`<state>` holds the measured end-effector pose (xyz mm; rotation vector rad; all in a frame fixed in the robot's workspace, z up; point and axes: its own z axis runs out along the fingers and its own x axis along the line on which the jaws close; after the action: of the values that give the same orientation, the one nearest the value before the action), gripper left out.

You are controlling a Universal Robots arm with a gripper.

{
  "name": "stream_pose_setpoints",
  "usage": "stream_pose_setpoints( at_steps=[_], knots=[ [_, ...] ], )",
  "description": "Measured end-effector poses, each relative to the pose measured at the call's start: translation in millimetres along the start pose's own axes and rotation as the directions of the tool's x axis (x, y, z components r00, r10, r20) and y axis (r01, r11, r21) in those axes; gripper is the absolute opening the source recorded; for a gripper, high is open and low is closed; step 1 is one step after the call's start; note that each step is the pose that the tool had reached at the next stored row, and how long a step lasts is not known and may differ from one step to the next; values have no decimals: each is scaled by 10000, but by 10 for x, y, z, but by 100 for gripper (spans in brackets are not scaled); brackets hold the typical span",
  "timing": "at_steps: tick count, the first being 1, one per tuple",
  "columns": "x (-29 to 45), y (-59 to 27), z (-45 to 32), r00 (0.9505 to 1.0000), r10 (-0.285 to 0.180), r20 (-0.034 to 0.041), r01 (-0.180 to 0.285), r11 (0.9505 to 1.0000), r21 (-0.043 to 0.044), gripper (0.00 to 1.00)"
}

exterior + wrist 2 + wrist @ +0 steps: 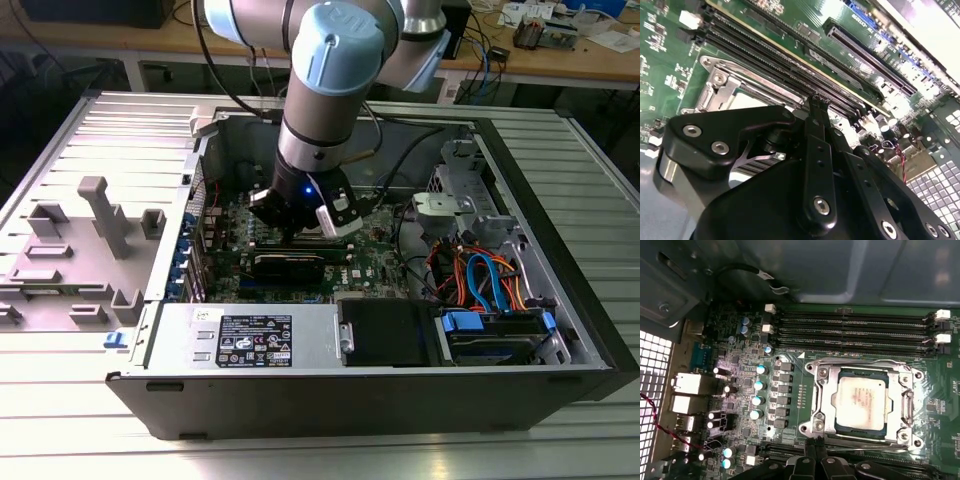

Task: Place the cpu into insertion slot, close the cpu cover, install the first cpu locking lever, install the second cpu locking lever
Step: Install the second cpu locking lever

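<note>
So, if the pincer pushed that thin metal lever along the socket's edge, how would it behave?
The lever looks like thin bent wire, so it would probably flex and spring back. Its smooth metal could slip off the pincer tips. It lies beside the cpu cover, so it would likely pivot rather than slide.

Electronics lab, cluttered workbench (560, 50), opened computer case (400, 370)

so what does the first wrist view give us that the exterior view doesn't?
First wrist view: the cpu seated in the insertion slot, with the cpu cover closed down around it. Exterior view: the whole open computer case and the arm's blue joint above it. Both: the green motherboard and the gripper low over it.
</note>
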<state>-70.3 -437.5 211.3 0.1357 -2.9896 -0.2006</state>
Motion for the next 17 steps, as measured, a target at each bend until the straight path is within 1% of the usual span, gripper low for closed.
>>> stream_pose_setpoints(
  at_steps=[1,2,4,5,11,13,15,16,17],
  knots=[
    [13,1,5,10000,-18,20,18,10000,-34,11],
    [34,2,13,10000,-52,55,52,9999,-103,11],
    [47,3,22,9999,-76,83,77,9999,-148,11],
    [47,3,24,9999,-83,85,84,9998,-160,11],
    [48,2,24,9999,-87,84,88,9998,-162,11],
    [49,2,23,9999,-92,103,94,9998,-176,11],
    [57,3,25,9998,-107,187,111,9997,-214,11],
    [68,4,27,9997,-116,232,121,9997,-219,11],
    [94,6,31,9994,-130,325,137,9997,-222,11]
  ],
)
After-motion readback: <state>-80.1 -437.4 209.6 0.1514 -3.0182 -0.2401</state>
